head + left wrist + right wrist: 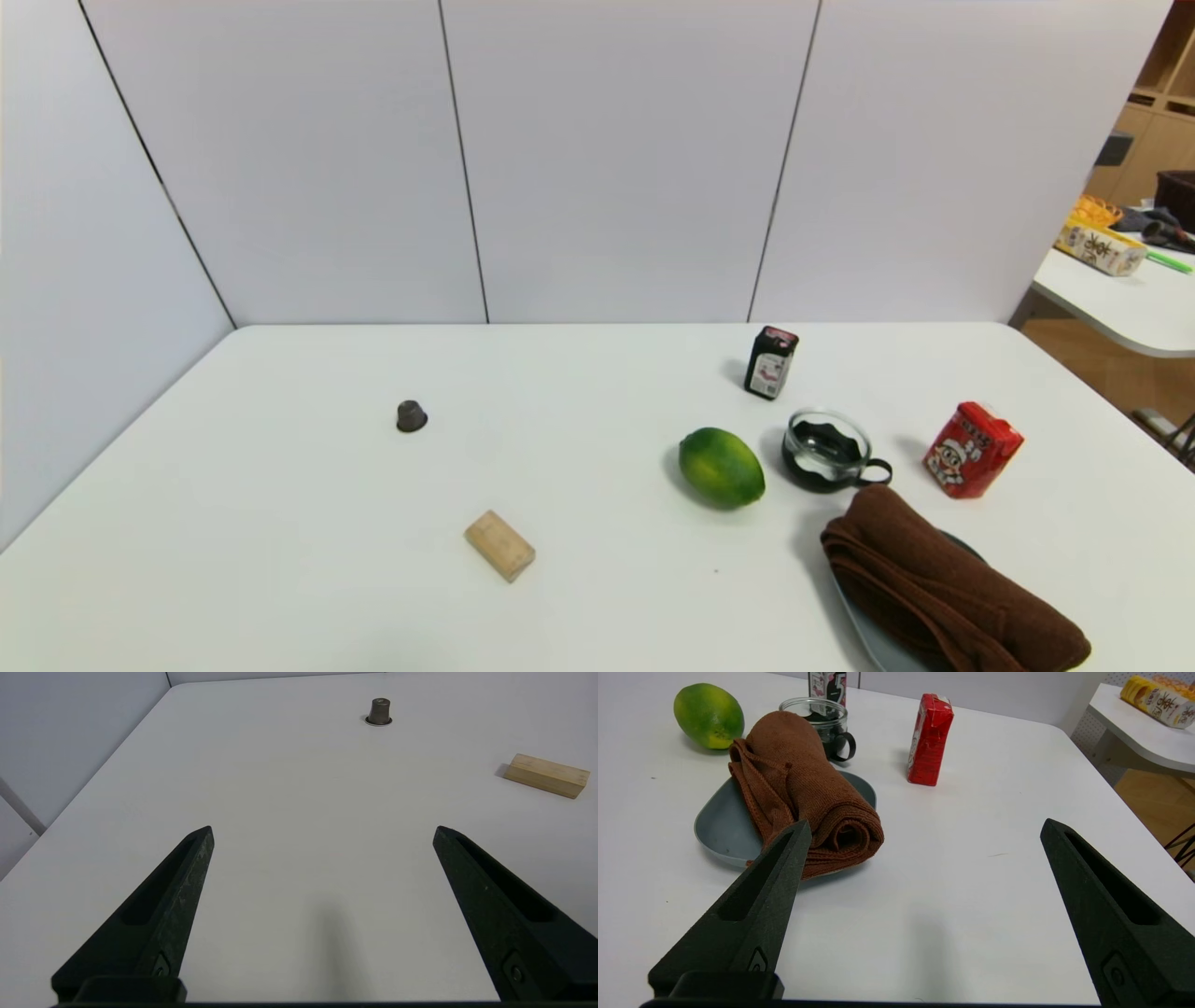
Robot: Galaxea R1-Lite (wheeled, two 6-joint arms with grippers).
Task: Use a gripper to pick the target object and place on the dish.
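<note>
The target object, a dark brown rolled towel (943, 583) (808, 788), lies across the grey-blue dish (864, 625) (719, 826) at the table's front right, its ends hanging over the rim. My right gripper (924, 830) is open with nothing between its fingers, drawn back from the towel over bare table; the towel's rolled end shows beside one finger (780, 877). My left gripper (322, 830) is open too, parked low over the left part of the table. Neither gripper shows in the head view.
A green fruit (721, 467), a glass cup with black handle (829, 450), a red carton (973, 449) and a small black carton (771, 361) stand behind the dish. A wooden block (499, 545) and a small dark capsule (412, 415) lie on the left half.
</note>
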